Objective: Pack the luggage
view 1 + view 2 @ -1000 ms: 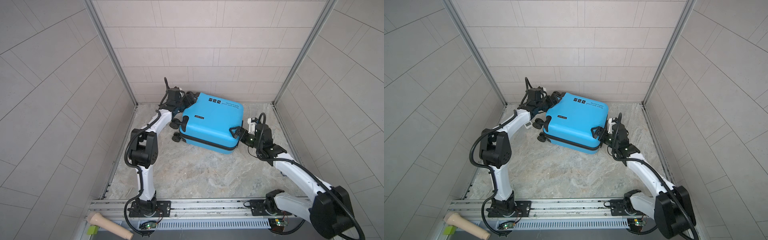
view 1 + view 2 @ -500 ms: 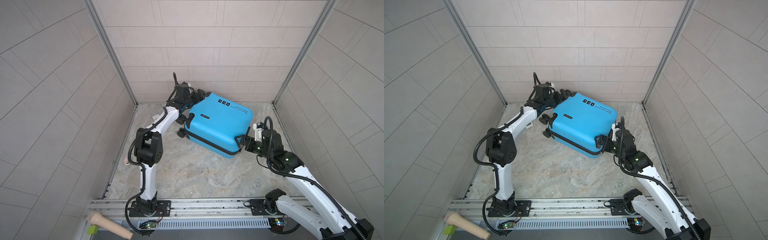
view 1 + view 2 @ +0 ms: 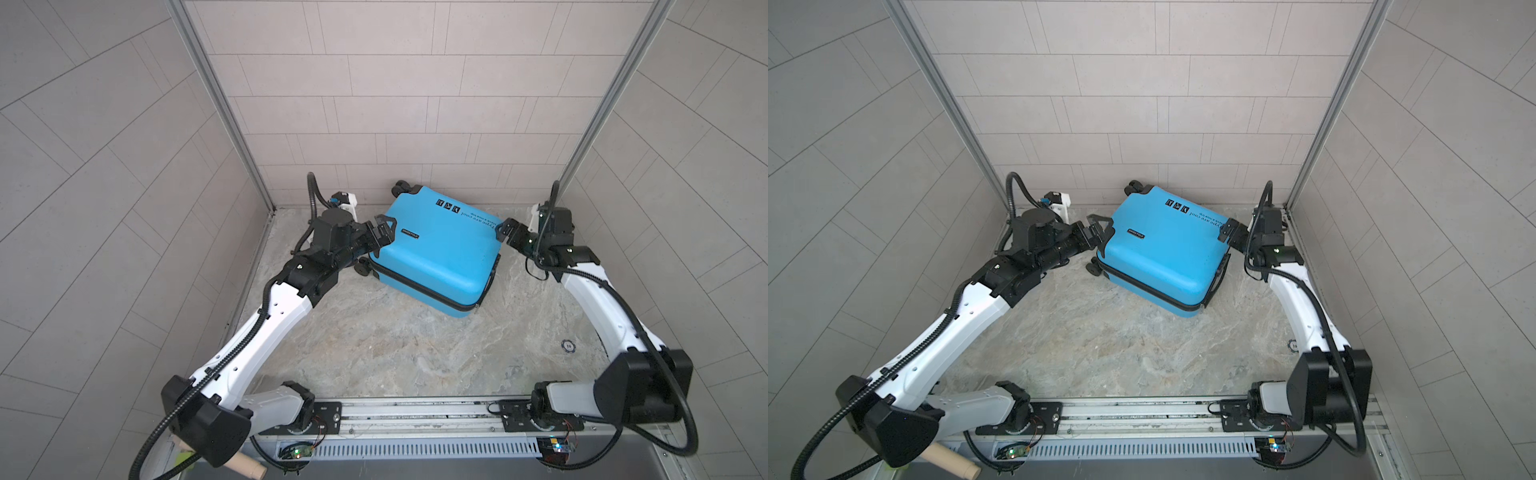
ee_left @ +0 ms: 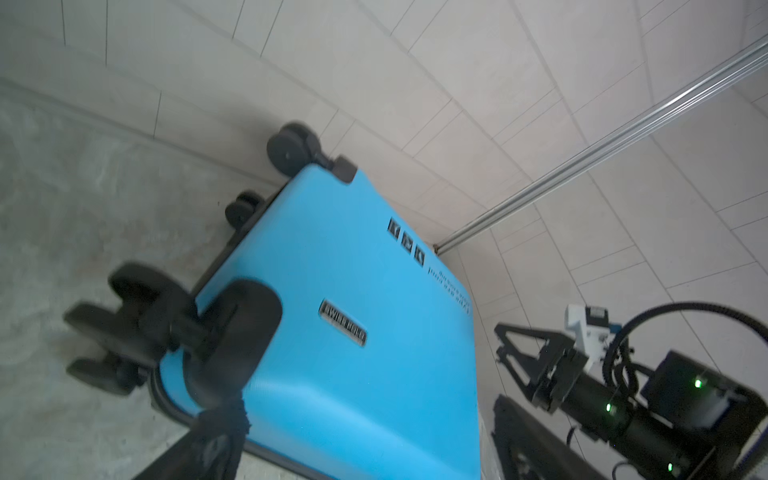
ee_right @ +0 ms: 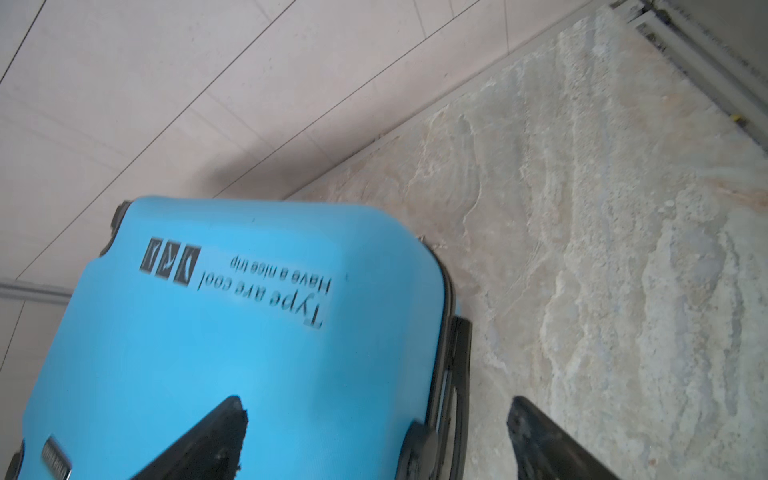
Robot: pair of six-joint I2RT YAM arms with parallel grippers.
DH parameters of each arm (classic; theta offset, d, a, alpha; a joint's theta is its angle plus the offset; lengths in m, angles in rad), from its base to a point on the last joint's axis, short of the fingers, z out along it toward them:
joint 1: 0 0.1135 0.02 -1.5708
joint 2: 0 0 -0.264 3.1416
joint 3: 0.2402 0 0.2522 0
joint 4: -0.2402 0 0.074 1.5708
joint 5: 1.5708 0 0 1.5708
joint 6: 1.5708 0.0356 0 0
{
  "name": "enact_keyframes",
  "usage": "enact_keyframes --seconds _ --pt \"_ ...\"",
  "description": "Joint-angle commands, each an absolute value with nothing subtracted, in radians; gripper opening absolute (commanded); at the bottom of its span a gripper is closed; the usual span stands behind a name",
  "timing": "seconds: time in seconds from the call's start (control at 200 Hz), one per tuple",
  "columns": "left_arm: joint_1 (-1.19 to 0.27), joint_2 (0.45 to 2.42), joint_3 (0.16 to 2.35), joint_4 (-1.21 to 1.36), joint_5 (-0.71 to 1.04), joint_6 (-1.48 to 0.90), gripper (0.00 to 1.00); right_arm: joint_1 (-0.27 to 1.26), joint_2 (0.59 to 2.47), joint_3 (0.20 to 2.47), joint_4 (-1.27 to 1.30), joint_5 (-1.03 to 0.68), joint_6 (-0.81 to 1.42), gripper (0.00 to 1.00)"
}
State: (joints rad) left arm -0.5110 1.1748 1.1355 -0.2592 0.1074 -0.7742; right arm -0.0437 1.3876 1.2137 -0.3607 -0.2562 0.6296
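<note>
The suitcase (image 3: 440, 253) lies flat and closed on the bench (image 3: 395, 353), pushed toward the back wall and turned askew, so that one pair of wheels (image 3: 401, 189) points at the wall and another wheel (image 3: 363, 266) sits by the left arm. The dark zipper line (image 3: 415, 286) along the near side looks shut as far as it can be followed, and no gap shows between the two shells. Nothing to pack lies loose on the bench in either top view; only a small round disc (image 3: 568, 345) sits near the right arm. Whether the case has anything inside cannot be told. The left claw (image 3: 383, 232) stands wide open at the wheel-end corner, holding nothing; in the left wrist view one of its fingers (image 4: 216, 436) sits right by a wheel bracket, but contact is unclear. The right claw (image 3: 508, 232) is also spread wide and empty at the opposite corner, near the handle (image 3: 494, 270). In the right wrist view one finger (image 5: 216, 436) hangs over the blue shell and its partner over bare bench. With the case closed and nothing left out, the packing itself looks either finished or not yet begun. The arms seem busy only with placing or turning the case.
</note>
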Motion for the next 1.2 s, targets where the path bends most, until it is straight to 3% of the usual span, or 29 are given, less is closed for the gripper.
enact_keyframes --seconds 0.0,0.22,0.731,1.196 --pt "-0.542 1.080 0.976 -0.215 0.029 -0.905 0.98 -0.095 1.470 1.290 -0.291 -0.293 0.648 1.00" --pt "-0.567 1.007 0.852 -0.146 0.038 -0.948 0.99 -0.146 1.664 1.417 -0.203 -0.429 0.666 0.99" --pt "-0.525 1.212 0.878 0.112 0.175 -1.025 1.00 -0.137 2.013 1.702 -0.194 -0.732 0.613 0.96" --pt "-0.395 1.343 0.922 0.147 0.273 -0.959 1.00 -0.091 1.760 1.302 -0.128 -0.902 0.531 0.93"
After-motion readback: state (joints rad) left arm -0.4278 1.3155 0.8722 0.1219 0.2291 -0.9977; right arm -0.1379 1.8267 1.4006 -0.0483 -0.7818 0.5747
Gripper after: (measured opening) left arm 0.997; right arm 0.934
